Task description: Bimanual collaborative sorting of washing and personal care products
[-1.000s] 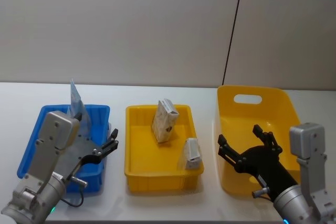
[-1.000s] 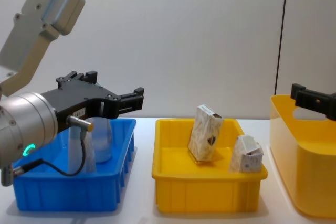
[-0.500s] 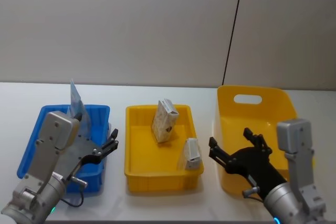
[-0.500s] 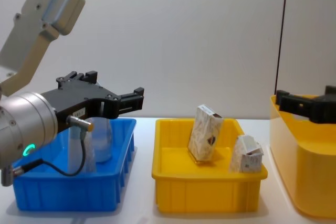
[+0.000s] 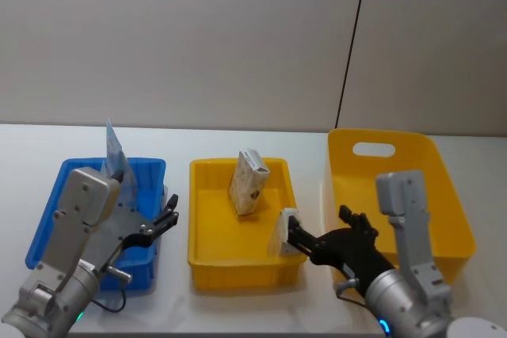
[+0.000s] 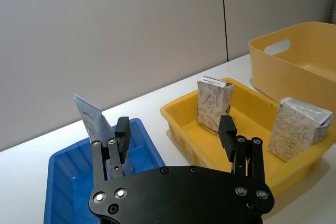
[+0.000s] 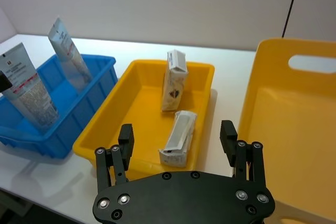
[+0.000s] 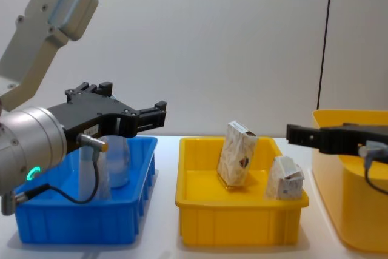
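A beige patterned carton [image 5: 248, 182] stands upright in the middle yellow bin [image 5: 207, 260], and a small whitish carton [image 5: 287, 231] leans at that bin's right wall. My right gripper [image 5: 317, 225] is open just right of and above the whitish carton [image 7: 178, 137], which shows between its fingers from the wrist camera. A pale-blue squeeze tube [image 5: 115, 152] stands in the blue bin [image 5: 54, 195]. My left gripper [image 5: 168, 215] hangs open over the blue bin's right side, holding nothing.
A large yellow bin [image 5: 432, 160] with a handle slot stands at the right, behind my right arm. A second, whitish tube with a red mark [image 7: 29, 90] leans in the blue bin. A white table [image 5: 317, 144] carries all three bins.
My right gripper has swung left, from over the large yellow bin to the right edge of the middle bin by the whitish carton. The left arm has not moved.
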`<action>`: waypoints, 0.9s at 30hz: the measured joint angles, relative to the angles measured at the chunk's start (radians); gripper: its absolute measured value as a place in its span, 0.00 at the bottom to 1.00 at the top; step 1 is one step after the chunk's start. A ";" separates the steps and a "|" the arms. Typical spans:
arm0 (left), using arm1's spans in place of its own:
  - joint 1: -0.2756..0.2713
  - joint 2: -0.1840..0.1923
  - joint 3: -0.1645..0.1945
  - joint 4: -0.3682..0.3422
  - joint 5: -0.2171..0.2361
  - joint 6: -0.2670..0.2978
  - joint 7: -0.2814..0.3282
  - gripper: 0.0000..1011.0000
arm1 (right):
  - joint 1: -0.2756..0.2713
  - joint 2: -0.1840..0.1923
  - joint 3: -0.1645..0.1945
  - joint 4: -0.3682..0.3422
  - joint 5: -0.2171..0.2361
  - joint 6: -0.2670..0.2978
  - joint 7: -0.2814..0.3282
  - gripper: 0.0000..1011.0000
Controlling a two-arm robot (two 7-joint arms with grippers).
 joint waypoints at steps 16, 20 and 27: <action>0.000 0.000 0.000 0.000 0.000 0.000 0.000 0.99 | 0.088 -0.101 -0.028 0.106 -0.016 0.147 -0.077 0.99; 0.000 0.000 0.000 0.000 0.000 0.000 0.000 0.99 | 0.105 -0.117 -0.031 0.128 -0.024 0.162 -0.091 0.99; 0.000 0.000 0.000 0.000 0.000 0.000 0.000 0.99 | 0.140 -0.155 -0.037 0.175 -0.042 0.192 -0.125 0.99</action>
